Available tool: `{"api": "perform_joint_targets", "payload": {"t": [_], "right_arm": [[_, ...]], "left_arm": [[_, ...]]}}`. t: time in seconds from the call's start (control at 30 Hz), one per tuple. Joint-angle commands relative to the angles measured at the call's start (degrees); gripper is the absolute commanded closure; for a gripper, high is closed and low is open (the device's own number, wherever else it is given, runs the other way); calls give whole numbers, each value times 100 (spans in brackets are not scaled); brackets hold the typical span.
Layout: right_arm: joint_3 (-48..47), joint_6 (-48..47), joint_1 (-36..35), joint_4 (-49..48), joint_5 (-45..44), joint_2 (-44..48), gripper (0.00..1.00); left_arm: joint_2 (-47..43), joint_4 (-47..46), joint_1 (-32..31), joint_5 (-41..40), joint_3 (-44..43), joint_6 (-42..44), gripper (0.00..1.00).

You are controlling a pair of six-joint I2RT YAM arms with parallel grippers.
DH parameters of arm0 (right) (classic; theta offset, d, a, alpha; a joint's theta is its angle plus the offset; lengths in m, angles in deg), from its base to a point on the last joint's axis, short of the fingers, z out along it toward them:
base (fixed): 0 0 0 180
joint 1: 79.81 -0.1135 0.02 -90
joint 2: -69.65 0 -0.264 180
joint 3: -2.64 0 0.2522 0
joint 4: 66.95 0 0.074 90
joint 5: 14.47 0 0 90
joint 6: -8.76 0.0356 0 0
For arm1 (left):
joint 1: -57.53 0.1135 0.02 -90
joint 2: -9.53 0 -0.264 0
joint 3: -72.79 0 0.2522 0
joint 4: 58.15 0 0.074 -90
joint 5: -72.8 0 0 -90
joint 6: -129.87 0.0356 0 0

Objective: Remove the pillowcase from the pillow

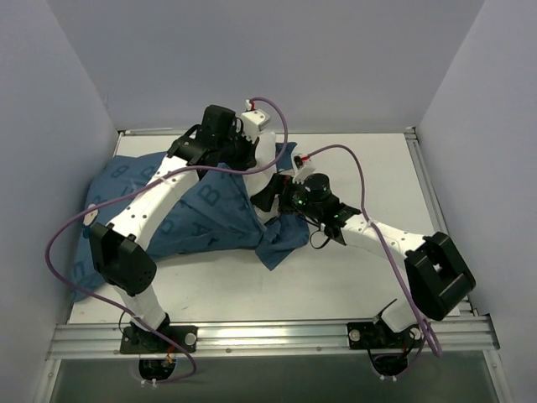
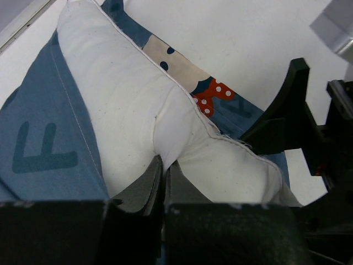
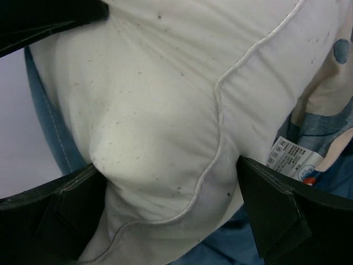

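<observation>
Between grey walls (image 1: 268, 59), on the white table (image 1: 352, 277), left hand (image 2: 164, 168) pinches the pillow (image 2: 127, 110); right hand (image 3: 168, 165) spreads around it.

From my remote station: plain white pillow (image 3: 165, 110), faintly speckled; blue pillowcase (image 1: 205, 214) printed with darker blue letters (image 2: 41, 149) and red white-dotted bow (image 2: 209, 95); white counter (image 1: 336, 277).
</observation>
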Motion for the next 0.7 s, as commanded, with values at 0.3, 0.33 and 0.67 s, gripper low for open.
{"api": "perform_joint_targets", "payload": {"t": [0.3,0.33,0.67], "right_arm": [[-340,573,-172,-1488,169,-694,94],[-367,582,-163,-1357,143,-703,100],[-70,1477,-172,-1355,-428,-510,100]], "left_arm": [[-137,-466,-186,665,-462,-155,98],[-146,-440,-186,691,-453,-77,98],[-233,1439,-37,1114,-866,899,6]]}}
